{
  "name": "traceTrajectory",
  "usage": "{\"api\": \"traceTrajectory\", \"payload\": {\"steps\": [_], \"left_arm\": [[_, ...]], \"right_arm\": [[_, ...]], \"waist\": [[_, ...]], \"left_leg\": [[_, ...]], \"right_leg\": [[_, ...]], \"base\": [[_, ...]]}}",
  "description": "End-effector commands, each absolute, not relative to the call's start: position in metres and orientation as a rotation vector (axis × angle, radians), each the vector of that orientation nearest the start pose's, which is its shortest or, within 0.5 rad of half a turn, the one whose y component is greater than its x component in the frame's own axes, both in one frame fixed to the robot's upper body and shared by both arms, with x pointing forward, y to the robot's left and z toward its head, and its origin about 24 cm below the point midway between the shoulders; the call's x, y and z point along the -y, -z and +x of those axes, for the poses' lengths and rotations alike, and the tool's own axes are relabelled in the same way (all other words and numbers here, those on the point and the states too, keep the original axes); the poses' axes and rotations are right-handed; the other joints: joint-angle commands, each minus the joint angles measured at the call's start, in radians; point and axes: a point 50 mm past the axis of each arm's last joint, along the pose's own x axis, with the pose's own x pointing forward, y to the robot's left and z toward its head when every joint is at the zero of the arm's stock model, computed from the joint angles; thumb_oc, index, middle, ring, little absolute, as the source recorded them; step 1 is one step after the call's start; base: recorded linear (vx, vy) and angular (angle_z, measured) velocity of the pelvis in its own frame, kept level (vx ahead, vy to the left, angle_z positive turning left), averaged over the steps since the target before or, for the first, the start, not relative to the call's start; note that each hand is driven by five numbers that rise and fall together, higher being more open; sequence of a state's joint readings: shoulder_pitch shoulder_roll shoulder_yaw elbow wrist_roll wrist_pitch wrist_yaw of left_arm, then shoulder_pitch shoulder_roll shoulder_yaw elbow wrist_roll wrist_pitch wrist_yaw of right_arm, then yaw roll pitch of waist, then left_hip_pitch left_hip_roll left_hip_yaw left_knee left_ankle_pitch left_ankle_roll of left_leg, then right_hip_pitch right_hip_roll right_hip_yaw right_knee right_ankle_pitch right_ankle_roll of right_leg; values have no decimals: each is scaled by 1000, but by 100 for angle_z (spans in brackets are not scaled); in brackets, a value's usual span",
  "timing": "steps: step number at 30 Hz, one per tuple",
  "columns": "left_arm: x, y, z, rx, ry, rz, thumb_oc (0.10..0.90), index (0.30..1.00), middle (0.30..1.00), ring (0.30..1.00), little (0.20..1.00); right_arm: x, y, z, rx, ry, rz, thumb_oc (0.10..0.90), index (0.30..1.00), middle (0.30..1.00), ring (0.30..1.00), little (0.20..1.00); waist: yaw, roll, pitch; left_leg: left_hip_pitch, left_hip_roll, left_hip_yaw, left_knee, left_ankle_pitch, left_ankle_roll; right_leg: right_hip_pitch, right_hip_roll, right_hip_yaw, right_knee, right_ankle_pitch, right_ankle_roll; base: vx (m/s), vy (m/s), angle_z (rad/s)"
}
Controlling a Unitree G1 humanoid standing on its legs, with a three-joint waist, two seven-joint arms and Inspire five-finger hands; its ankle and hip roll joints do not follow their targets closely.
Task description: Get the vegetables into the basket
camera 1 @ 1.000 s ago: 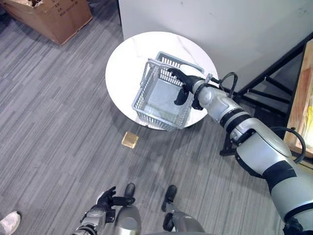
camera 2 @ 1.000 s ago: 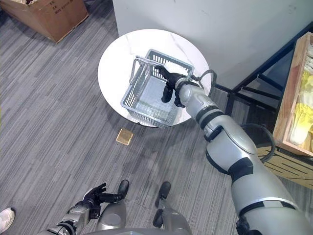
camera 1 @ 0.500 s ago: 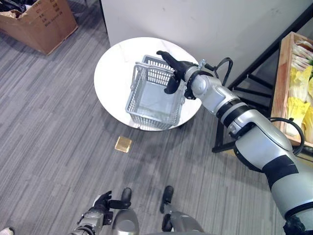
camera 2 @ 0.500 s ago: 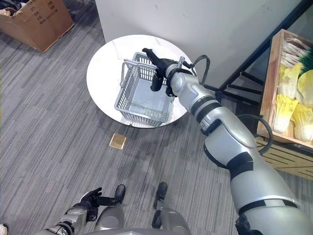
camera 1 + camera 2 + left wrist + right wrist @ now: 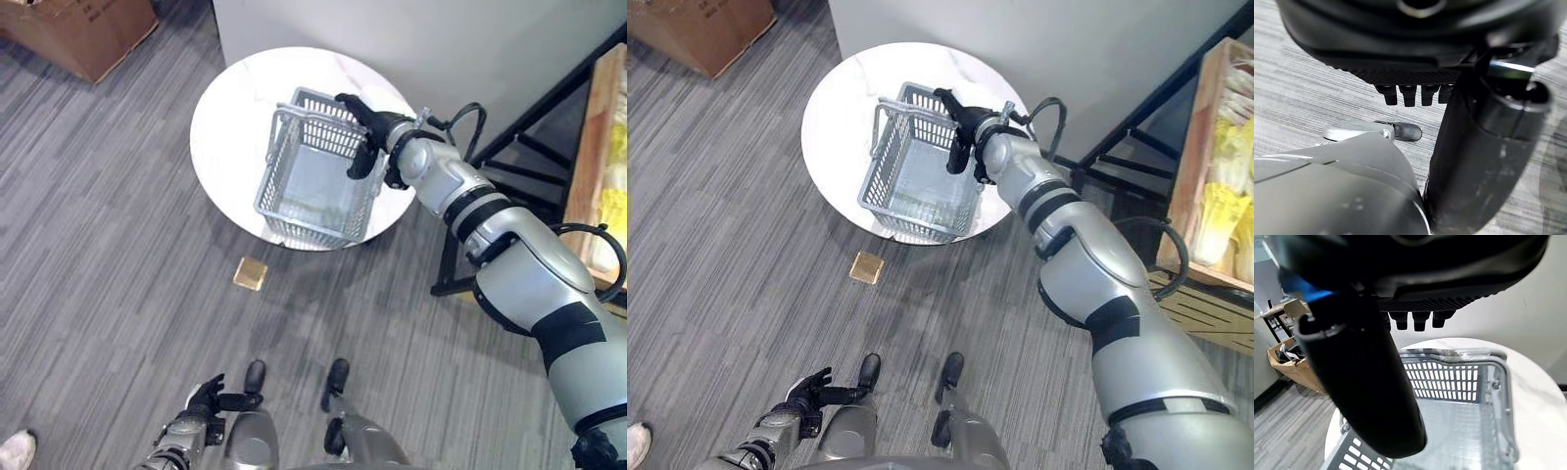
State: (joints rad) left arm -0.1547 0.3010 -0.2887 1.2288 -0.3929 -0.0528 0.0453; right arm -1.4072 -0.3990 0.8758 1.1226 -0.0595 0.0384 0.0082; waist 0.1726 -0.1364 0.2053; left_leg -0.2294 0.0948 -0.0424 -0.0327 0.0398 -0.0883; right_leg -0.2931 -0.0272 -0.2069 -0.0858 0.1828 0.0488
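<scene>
Your right hand (image 5: 364,132) sits over the far right corner of the grey basket (image 5: 312,191), fingers reaching across the rim and the thumb hanging down inside the wall. In the right wrist view the fingers (image 5: 1410,323) look straight and relaxed above the basket's open mouth, holding nothing. The basket stands upright on the round white counter (image 5: 235,117), towards its near right part, with its near end reaching the counter's edge; its handle (image 5: 884,108) stands raised. The inside of the basket looks bare, mesh floor showing.

The vegetables (image 5: 1225,215) are well apart from the basket: pale yellow-green leafy heads lying in a wooden crate (image 5: 1195,157) at your far right, past the dark frame; they may be cabbages, but they show too blurred to say.

Your left hand (image 5: 208,397) hangs low by your side over the grey striped floor (image 5: 98,245), fingers loosely spread and holding nothing. A small tan square (image 5: 251,273) lies on the floor just before the counter, and a cardboard box (image 5: 83,34) stands at the far left
</scene>
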Motion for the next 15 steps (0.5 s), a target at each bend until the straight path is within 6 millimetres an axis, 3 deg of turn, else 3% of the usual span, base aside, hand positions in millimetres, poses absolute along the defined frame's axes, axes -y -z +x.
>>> {"api": "traceTrajectory", "payload": {"steps": [1,7,15], "left_arm": [[-270,141,131,-1132,-256,212,900,1000,1000,1000,1000],[-264,140,139,-1100,-226,205,900,1000,1000,1000,1000],[-252,136,156,-1044,-174,201,900,1000,1000,1000,1000]], "right_arm": [[127,-365,417,411,105,-1219,900,1000,1000,1000,1000],[150,-369,417,334,180,-1294,900,1000,1000,1000,1000],[177,-384,412,291,297,-1372,900,1000,1000,1000,1000]], "waist": [[22,-35,83],[52,-27,100],[74,-14,134]], "left_leg": [[7,-113,-3,-55,-25,85],[-34,-116,-18,-46,-19,88],[-160,-132,-20,75,-60,93]], "right_leg": [[131,13,69,-1,-119,36],[104,8,60,-1,-114,43],[41,0,68,-1,-98,49]], "base": [[22,23,15],[21,31,8],[11,46,10]]}}
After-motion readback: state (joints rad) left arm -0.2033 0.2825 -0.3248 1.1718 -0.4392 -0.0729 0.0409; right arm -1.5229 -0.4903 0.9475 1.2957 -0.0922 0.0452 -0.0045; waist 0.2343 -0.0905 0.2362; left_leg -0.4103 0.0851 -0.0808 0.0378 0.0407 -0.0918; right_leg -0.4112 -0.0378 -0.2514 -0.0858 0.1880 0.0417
